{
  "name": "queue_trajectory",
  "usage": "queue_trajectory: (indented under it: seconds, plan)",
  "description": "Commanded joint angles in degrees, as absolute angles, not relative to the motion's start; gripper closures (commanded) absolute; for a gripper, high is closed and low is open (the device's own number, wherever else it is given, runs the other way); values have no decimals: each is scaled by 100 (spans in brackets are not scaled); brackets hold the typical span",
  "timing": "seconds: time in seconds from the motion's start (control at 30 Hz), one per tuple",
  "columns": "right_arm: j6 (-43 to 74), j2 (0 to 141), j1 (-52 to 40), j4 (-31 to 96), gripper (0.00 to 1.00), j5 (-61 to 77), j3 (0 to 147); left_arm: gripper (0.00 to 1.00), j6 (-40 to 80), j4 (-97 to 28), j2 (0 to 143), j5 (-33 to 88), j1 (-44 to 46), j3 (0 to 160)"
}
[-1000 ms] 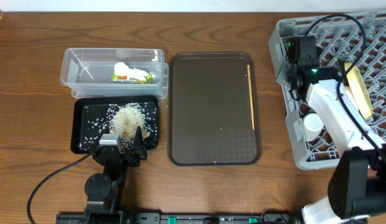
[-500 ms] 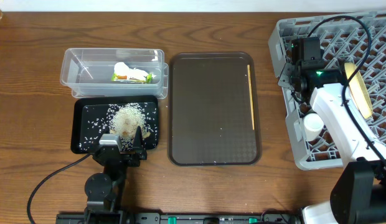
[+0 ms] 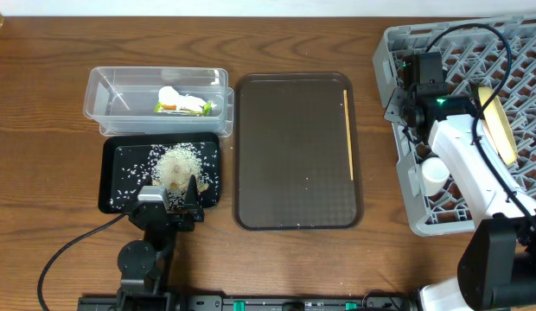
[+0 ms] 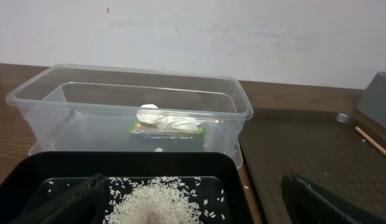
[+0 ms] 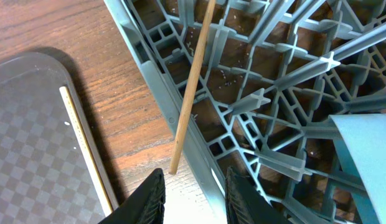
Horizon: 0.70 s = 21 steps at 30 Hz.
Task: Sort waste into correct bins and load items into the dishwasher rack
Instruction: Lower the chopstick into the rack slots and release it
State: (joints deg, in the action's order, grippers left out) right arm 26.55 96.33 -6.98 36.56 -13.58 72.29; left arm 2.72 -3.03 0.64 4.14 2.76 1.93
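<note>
My right gripper (image 3: 405, 97) (image 5: 192, 202) is open and empty over the left wall of the grey rack (image 3: 398, 186) (image 5: 199, 155). One chopstick (image 5: 192, 93) lies slanted across that wall just ahead of the fingers, its lower end out over the table. The other chopstick (image 3: 348, 134) (image 5: 86, 155) lies on the brown tray. The yellow-green plate (image 3: 500, 125) and white cup (image 3: 433, 173) are in the rack. My left gripper (image 3: 173, 203) (image 4: 193, 208) is open over the rice (image 3: 177, 164) (image 4: 159, 202) in the black tray (image 3: 117, 186). The wrapper (image 3: 177, 107) (image 4: 171, 129) and white scrap (image 3: 171, 93) (image 4: 162, 118) lie in the clear tub (image 3: 112, 86). The bowls are hidden.
The large dark brown serving tray (image 3: 294, 155) lies between the bins and the rack. Bare wood table (image 3: 43, 130) lies left of the bins and along the front edge. A black cable (image 3: 475, 34) arcs over the rack.
My right wrist has shifted a little over the rack's wall. My left arm has not moved.
</note>
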Motion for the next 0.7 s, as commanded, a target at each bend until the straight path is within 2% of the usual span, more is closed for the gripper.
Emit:
queue_trajectory:
  seconds: [0.0,0.2,0.33,0.57,0.67]
  plan:
    - [2746,9679,-639,3607,72,-1378,7140,9,215,-379,64,451,252,38]
    - [2744,9863,-628,3544,73,-1409,7124,10,215,-379,64,451,252,38]
    - [2773,9926,-628,3457,82,-1409,7124,9,215,-379,64,451,252,38]
    - [2779,9730,-615,3446,90,-1391,7126,9,215,-379,64,451,252,38]
    - [2783,9546,-578,3544,99,-1389,7126,9,215,-379,64,451,252,38]
